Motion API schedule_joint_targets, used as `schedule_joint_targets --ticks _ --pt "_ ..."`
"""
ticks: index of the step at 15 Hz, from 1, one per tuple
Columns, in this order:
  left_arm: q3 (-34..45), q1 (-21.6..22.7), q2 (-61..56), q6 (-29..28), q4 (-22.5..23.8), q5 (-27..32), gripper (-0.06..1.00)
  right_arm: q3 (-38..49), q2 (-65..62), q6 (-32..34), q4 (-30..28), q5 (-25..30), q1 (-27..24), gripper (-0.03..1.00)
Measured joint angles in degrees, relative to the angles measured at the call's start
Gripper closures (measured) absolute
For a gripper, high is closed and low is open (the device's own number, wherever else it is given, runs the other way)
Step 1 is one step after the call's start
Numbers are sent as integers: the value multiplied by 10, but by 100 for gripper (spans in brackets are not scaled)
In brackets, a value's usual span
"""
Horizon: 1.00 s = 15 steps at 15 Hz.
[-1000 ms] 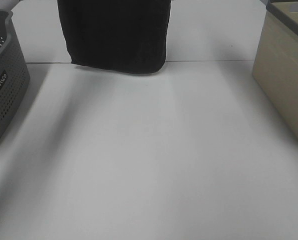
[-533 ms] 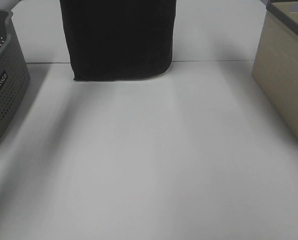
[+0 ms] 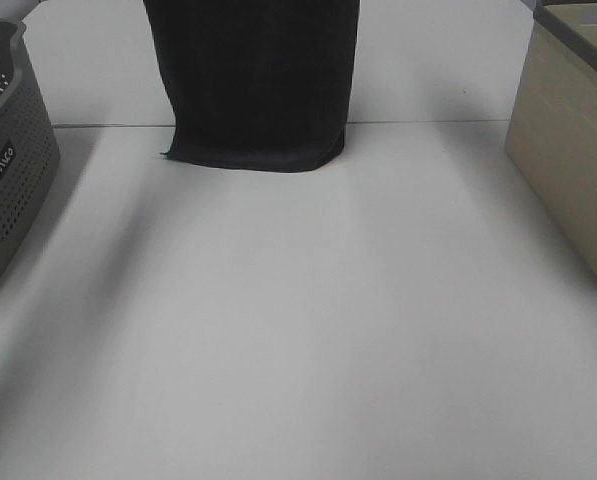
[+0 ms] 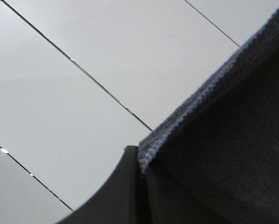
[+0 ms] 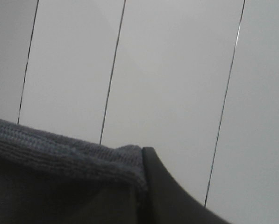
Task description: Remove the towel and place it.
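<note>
Towel (image 3: 258, 80), single, pinched by left gripper (image 4: 140, 161) and right gripper (image 5: 143, 184); one basket (image 3: 8, 180), one bin (image 3: 568, 150).

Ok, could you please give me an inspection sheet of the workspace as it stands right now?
Surface: white table, one thin seam across its far part.
Job's things: dark towel hangs down from beyond the exterior view's top edge; its lower hem is low over the far table, contact cannot be told.
Clutter: grey perforated basket at the table's left edge; beige bin at its right edge.
Grippers: left gripper and right gripper each shut on the towel's hem.
Cables: nothing seen.
Surroundings: pale panels with thin dark seams behind both wrists.
</note>
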Motion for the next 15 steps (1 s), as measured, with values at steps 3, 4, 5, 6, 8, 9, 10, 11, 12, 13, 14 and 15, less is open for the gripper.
schedule_joint_targets --ticks 3,4,5,6,8,9,10,11,12,13,14,15 --pt "0 -9 -5 -61 -31 162 94 0 -14 53 41 170 3 95" --pt "0 -11 -11 -88 -36 216 94 0 -29 39 80 227 3 95" --pt "0 -13 -20 -119 -37 268 94 0 -45 7 135 276 3 95" --pt "0 -13 -25 -136 -38 297 94 0 -53 -17 165 303 3 95" --pt "0 -11 -53 -194 -31 409 94 0 -80 -119 274 409 1 95" --pt "0 -9 -66 -222 -23 460 94 0 -91 -158 319 464 1 95" --pt "0 -7 -97 -263 -18 563 94 0 -112 -189 364 561 1 95" --pt "-1 -7 -112 -279 -18 598 94 0 -121 -194 377 603 1 95" --pt "-1 -7 -119 -285 -18 612 94 0 -127 -195 385 622 1 95" --pt "-1 -7 -134 -296 -19 636 94 0 -137 -195 398 654 1 95" --pt "-1 -7 -146 -307 -19 644 94 0 -147 -195 411 676 1 95" --pt "-1 -8 -158 -321 -21 646 94 0 -158 -195 422 696 1 95"
